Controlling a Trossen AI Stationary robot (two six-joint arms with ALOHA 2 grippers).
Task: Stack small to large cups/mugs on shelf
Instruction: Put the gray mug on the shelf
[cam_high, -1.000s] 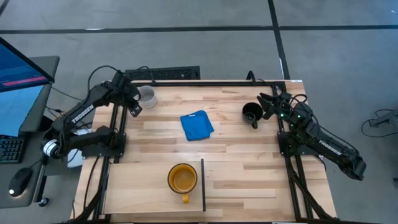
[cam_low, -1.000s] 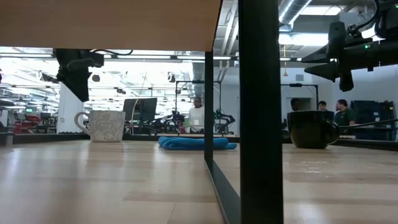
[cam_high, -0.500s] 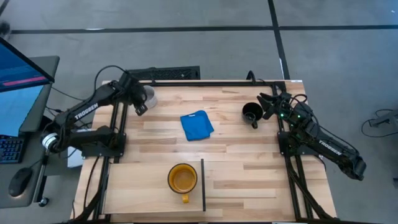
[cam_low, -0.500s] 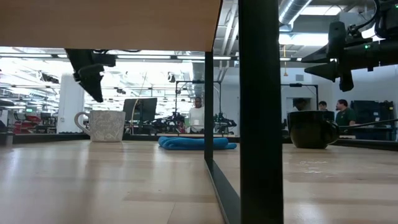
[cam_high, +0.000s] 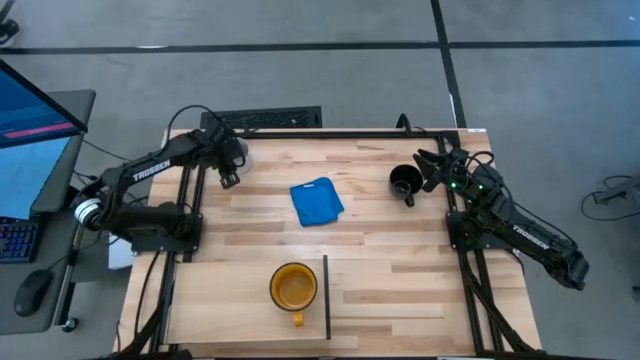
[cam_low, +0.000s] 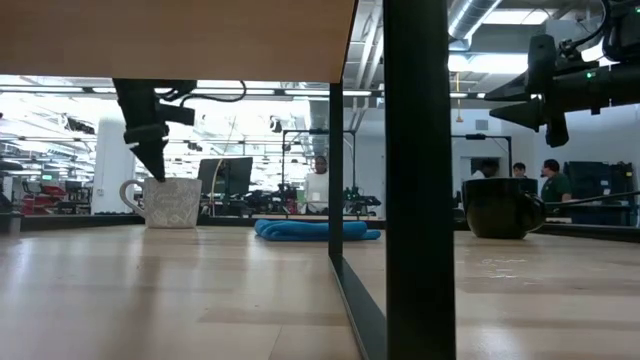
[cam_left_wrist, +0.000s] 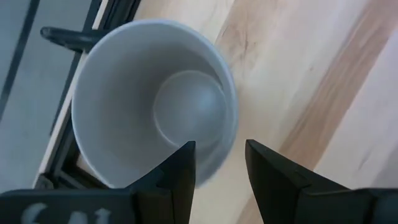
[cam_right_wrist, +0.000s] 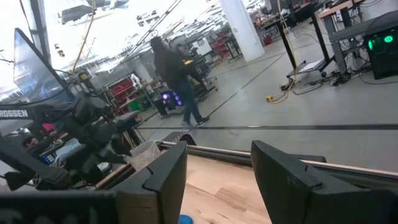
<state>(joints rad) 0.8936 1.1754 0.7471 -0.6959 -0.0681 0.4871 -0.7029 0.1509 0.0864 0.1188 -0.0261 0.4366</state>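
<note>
The light grey mug (cam_left_wrist: 155, 106) stands upright on its base near the table's far left corner (cam_high: 242, 156). My left gripper (cam_left_wrist: 221, 163) hangs open just above it and points steeply down. One finger is over the mug's hollow and the other is outside its rim, and neither touches it (cam_low: 153, 165). The black mug (cam_high: 404, 182) stands at the far right. My right gripper (cam_high: 428, 165) waits open and level beside it. The yellow mug (cam_high: 294, 288) stands near the front edge, next to the shelf's dark divider (cam_high: 327, 297).
A folded blue cloth (cam_high: 317, 201) lies flat in the middle of the far half of the table. The dark frame rail (cam_left_wrist: 68, 37) runs close behind the grey mug. People stand in the room beyond the table (cam_right_wrist: 177, 74).
My left gripper has swung toward the table's right edge and sunk toward the grey mug, rolling about its own axis on the way. It now hangs just over the mug's rim. The gap between its fingers looks unchanged. The mugs have not moved.
</note>
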